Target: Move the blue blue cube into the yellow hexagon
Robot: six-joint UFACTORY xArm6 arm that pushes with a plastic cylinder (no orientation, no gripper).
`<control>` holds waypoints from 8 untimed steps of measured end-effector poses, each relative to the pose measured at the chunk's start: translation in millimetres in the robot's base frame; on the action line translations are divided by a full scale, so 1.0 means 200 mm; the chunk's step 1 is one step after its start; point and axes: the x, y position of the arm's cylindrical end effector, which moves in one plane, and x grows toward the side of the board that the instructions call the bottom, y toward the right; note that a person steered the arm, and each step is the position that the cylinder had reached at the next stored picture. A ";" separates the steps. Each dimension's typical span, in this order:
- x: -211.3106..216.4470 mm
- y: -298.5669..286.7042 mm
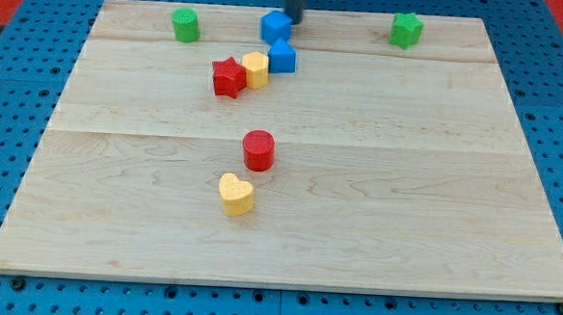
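The blue cube [275,26] sits near the view's top edge of the wooden board [406,183]. My tip [294,19] is at the cube's upper right side, touching or nearly touching it. The yellow hexagon [255,69] lies below and slightly left of the cube. It sits between a red star [228,78] on its left and a second blue block [282,56] on its upper right. That second blue block sits directly below the cube, with no visible gap.
A green cylinder [185,25] stands at the top left and a green star [406,30] at the top right. A red cylinder [258,150] and a yellow heart [235,194] lie near the board's middle.
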 end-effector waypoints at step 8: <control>0.29 -0.06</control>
